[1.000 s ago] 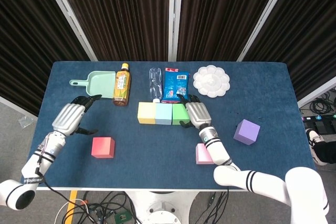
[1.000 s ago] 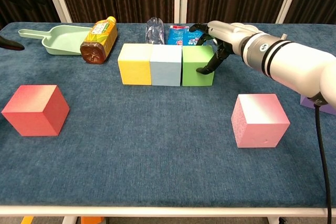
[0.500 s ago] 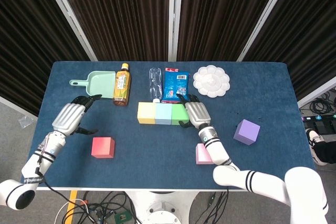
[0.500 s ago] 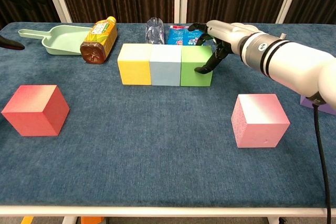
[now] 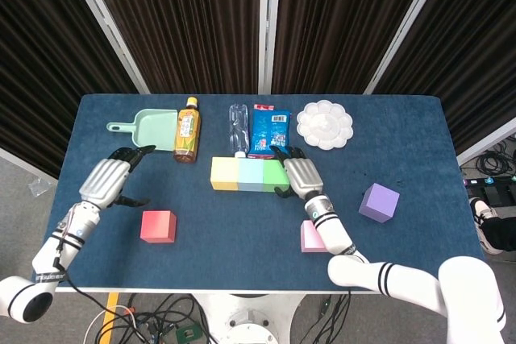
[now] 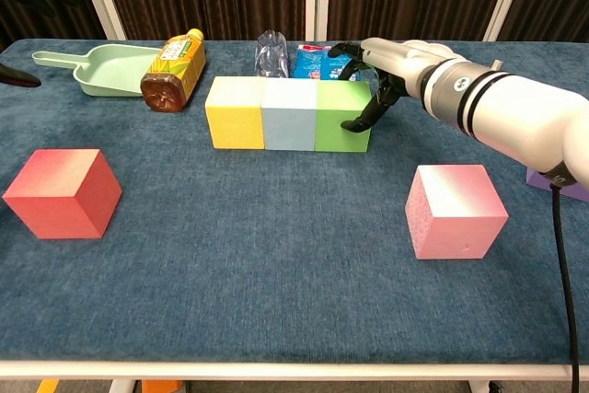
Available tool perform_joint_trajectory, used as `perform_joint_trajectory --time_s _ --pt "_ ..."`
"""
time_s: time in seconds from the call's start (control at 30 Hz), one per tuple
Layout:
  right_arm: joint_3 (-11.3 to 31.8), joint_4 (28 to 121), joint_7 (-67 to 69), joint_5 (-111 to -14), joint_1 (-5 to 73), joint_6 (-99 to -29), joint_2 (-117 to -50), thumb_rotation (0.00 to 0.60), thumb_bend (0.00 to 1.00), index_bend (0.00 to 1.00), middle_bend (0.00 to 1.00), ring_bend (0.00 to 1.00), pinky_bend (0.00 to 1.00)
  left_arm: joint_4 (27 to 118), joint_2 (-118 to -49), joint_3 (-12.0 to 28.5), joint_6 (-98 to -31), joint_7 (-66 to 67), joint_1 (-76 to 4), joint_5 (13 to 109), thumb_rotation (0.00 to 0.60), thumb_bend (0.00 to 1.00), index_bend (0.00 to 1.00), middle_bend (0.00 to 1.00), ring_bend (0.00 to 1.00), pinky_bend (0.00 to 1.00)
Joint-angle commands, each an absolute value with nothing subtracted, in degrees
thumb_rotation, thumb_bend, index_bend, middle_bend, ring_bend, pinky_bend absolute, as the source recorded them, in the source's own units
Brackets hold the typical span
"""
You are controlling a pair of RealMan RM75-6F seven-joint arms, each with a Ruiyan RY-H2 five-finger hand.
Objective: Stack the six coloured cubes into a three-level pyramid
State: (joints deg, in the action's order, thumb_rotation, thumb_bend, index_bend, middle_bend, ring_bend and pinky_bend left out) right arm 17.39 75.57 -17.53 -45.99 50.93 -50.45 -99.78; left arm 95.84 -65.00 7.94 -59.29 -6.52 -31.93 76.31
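Now yellow, blue, green cubes point(image 6: 290, 115) flush (matte), right hand point(image 6: 382, 62) fingers spread, touching green.

Yellow cube point(image 5: 224, 173), pale-blue cube point(image 5: 251, 174), green cube point(image 5: 275, 175); navy table point(image 5: 419, 159).

This looks like a robotics lab or test booth rather than a home. A tabletop point(image 5: 419, 159) covered in blue cloth stands against dark pleated curtains point(image 5: 193, 22) hung between pale frame bars point(image 5: 270, 22). Loose cables point(image 5: 161, 316) lie tangled on the grey floor point(image 5: 24, 175) beneath its front edge, with what may be a power strip point(image 5: 482, 191) at the right, though it is small.
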Motion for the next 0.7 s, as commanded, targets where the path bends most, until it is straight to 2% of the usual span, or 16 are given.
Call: perform_joint_trajectory --time_s 0.03,0.23,0.37,0.5,0.7 --pt "17.3 77.7 -17.3 -46.3 50.2 -50.9 -98.2 0.600 0.20 0.00 0.14 0.01 0.00 96.0 -64.8 7.9 -59.4 -6.3 -31.8 76.3 0.600 0.09 0.09 0.13 0.19 0.14" --pt "16.6 85.9 -16.2 -49.7 47.0 -54.0 -91.6 0.600 0.20 0.00 0.10 0.00 0.00 96.6 -64.0 7.6 -60.2 -6.0 -31.3 77.1 0.600 0.09 0.09 0.13 0.19 0.14" --pt "15.8 93.3 -14.5 -53.4 43.5 -56.4 -84.1 0.600 0.20 0.00 0.10 0.00 0.00 97.0 -63.4 7.0 -61.0 -6.5 -30.8 78.6 0.600 0.09 0.09 0.13 0.19 0.14" --pt "15.0 100.1 -8.6 -56.6 39.6 -55.1 -75.0 0.600 0.20 0.00 0.10 0.00 0.00 97.3 -62.8 6.0 -62.0 -7.3 -30.0 80.7 0.600 0.09 0.09 0.13 0.19 0.14" --pt "13.3 103.3 -0.5 -65.0 34.2 -56.3 -65.3 0.600 0.20 0.00 0.11 0.00 0.00 98.2 -62.0 3.2 -62.2 -6.5 -28.9 84.3 0.600 0.09 0.11 0.14 0.19 0.14"
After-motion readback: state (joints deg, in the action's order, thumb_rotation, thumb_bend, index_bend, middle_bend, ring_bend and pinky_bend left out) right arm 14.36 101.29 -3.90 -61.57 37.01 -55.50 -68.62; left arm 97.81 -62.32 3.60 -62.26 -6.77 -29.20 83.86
